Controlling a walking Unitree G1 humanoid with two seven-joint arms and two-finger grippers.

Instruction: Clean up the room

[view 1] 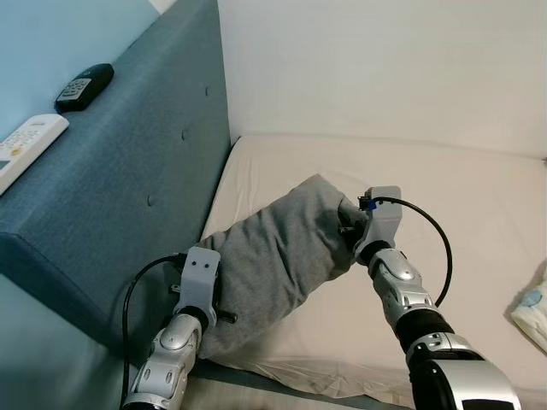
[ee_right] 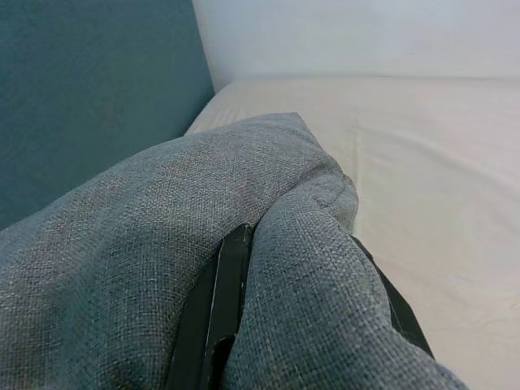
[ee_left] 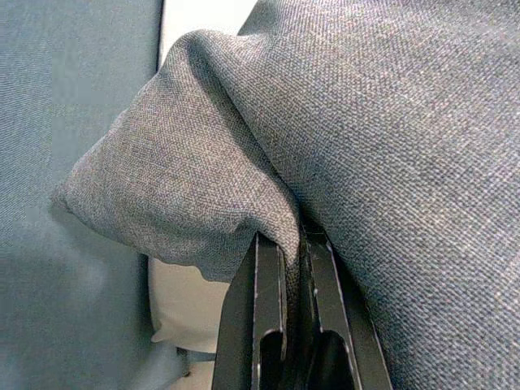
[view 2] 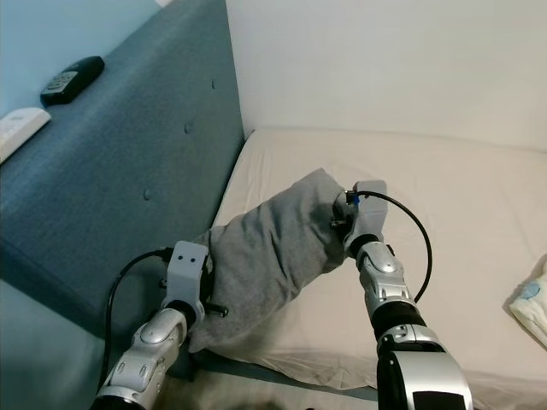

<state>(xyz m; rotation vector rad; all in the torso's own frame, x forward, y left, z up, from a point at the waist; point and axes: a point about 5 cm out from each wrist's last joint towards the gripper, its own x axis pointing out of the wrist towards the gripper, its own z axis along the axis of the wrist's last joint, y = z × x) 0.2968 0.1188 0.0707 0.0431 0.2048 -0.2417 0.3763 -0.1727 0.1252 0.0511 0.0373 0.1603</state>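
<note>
A grey pillow (view 1: pixel 273 256) is held up above the cream mattress (view 1: pixel 461 222), close beside the blue headboard (view 1: pixel 128 171). My left gripper (view 1: pixel 224 312) is shut on the pillow's near corner; its black fingers (ee_left: pixel 268 317) pinch a fold of grey fabric (ee_left: pixel 244 162). My right gripper (view 1: pixel 349 224) is shut on the pillow's far right edge. In the right wrist view one finger (ee_right: pixel 227 301) shows in a crease of the pillow (ee_right: pixel 162 244) and the other at the far side of the bulge.
A black remote (view 1: pixel 84 87) and a white remote (view 1: pixel 26 145) rest on top of the headboard. A white crumpled item (view 1: pixel 534 307) lies at the mattress's right edge. The white wall (view 1: pixel 385 60) stands behind the bed.
</note>
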